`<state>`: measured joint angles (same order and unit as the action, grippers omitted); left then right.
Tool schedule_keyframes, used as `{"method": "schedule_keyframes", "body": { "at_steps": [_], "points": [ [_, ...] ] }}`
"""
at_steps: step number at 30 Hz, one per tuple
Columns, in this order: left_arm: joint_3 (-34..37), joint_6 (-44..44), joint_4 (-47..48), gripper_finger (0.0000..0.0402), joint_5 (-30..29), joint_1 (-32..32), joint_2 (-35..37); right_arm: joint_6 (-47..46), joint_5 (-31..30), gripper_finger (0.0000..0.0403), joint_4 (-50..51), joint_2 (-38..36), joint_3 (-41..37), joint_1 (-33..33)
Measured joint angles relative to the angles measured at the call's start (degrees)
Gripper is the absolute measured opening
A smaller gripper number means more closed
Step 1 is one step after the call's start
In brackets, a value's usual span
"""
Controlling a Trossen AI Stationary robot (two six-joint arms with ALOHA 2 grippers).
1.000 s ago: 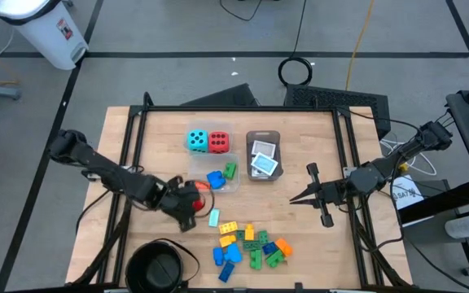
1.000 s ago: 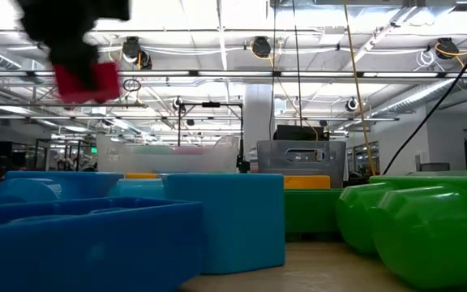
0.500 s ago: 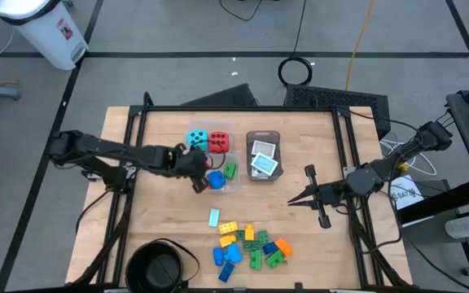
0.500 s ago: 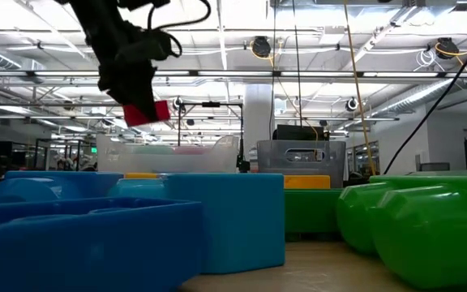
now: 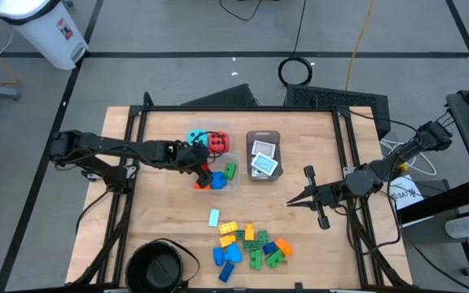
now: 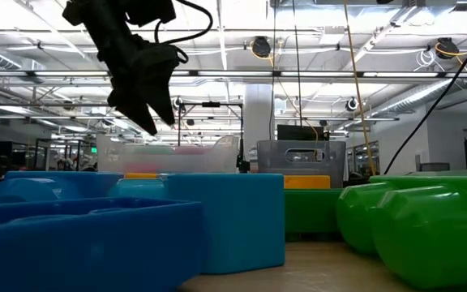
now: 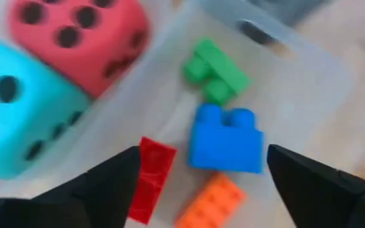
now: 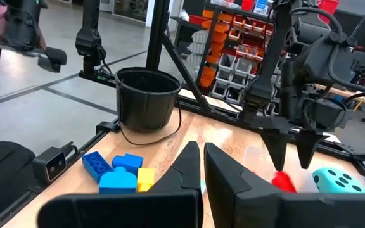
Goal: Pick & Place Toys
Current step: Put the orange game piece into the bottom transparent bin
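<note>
My left gripper hangs open over a clear tub in mid-table, its fingers pointing slantwise down. Under it in the tub are a red brick, a blue brick, a green brick and an orange brick. A teal die and a red die stand just beyond the tub. More bricks lie in a heap near the front edge. My right gripper is shut and held level above the table's right part, holding nothing.
A second grey tub with white cards stands right of the dice. A single pale blue piece lies between tub and heap. A round black bowl sits at the front left edge. Bare wood lies right of the heap.
My left gripper has swung from the near left of the table toward the far edge, carrying the red brick, until it stood over the clear tub. There it has opened and let go; the red brick now is in the tub below the fingers.
</note>
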<state>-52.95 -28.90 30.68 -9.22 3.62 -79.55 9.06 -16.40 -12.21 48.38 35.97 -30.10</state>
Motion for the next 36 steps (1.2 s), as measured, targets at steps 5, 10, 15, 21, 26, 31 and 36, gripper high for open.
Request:
{"method": "schedule_keyframes", "body": {
  "at_steps": [5,10,15,21,26,31,36],
  "points": [
    [-1.59,3.78,-0.9,0.0299,8.36,-1.9,4.59,-2.31,0.01,0.0,0.02,-0.02,0.0,-0.01],
    [0.18,11.28,-7.94,0.027,-0.27,-12.16,12.81,-4.42,0.06,0.0,0.59,-0.02,0.0,-0.01],
    [6.71,12.01,-8.66,0.026,-10.68,-19.13,23.78,-5.58,0.12,0.0,0.25,0.38,0.0,-0.01],
    [21.81,10.86,-15.83,0.0259,-16.17,-20.92,42.66,-7.42,0.39,0.0,-2.32,3.0,-0.02,-0.22],
    [31.71,12.48,-22.26,0.0259,-8.64,-20.9,54.6,-5.38,16.92,0.0001,-8.82,10.69,-0.02,-2.3],
    [36.71,14.51,-24.13,0.0262,-6.45,-20.92,62.49,-7.33,19.18,0.0047,-18.62,21.72,-0.02,-5.99],
    [38.08,14.73,-22.17,0.0266,-8.24,-20.92,65.38,-13.25,12.18,0.016,-14.09,28.75,-0.02,-9.53]
  ]
}}
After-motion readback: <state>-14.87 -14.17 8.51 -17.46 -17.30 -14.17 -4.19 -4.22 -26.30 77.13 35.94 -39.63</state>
